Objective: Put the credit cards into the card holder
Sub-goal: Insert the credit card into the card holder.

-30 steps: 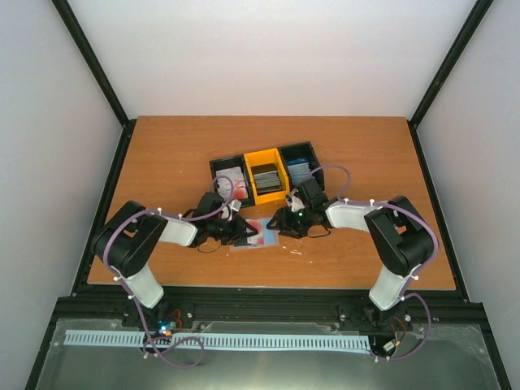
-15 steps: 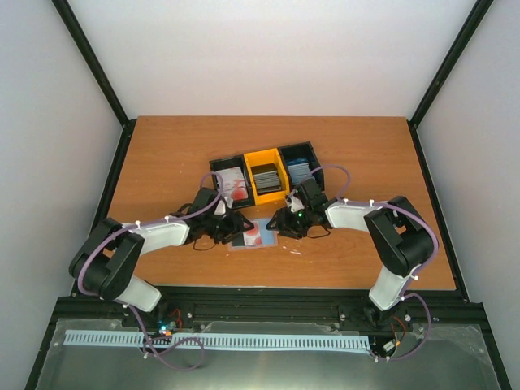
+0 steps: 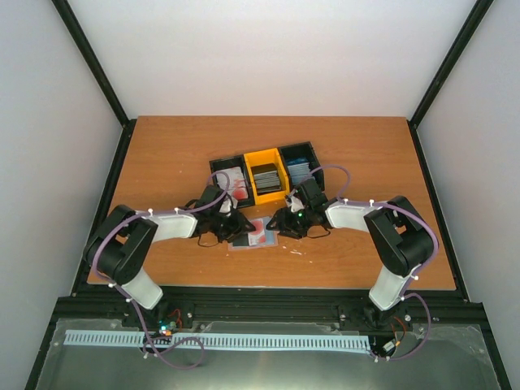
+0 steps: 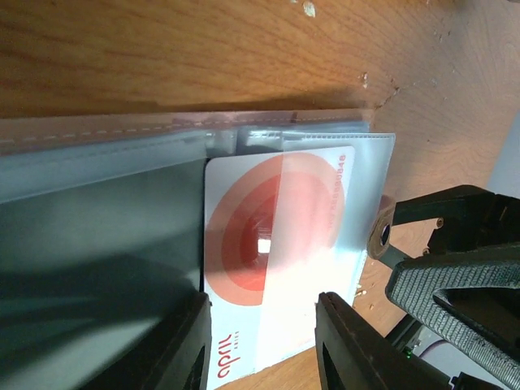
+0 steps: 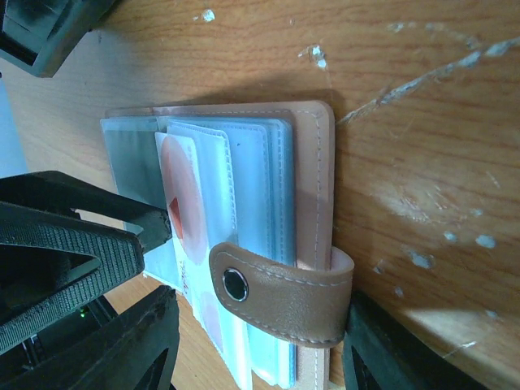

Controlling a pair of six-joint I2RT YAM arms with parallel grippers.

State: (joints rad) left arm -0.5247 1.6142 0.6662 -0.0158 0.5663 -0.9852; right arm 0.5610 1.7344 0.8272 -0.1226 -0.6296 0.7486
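Observation:
The card holder (image 3: 253,234) lies open on the table between both grippers, tan cover (image 5: 313,187) down and its strap (image 5: 284,296) folded over the clear sleeves. A white credit card with red circles (image 4: 268,244) sits partly inside a sleeve (image 4: 97,171), its near end sticking out. My left gripper (image 4: 264,349) is open, its jaws standing either side of that end. A dark card (image 4: 97,244) fills the neighbouring sleeve. My right gripper (image 5: 260,325) is part open over the holder across its width, one finger against the strap's fold.
A three-part tray (image 3: 213,166) stands just behind the holder: white-and-red cards (image 3: 231,180) on the left, dark cards (image 3: 266,176) in the yellow middle bin, blue cards (image 3: 298,169) on the right. The two grippers are a few centimetres apart.
The left arm's elbow swung out to the left and came back in, while its gripper stayed at the holder's left side. The right arm and the holder have not moved.

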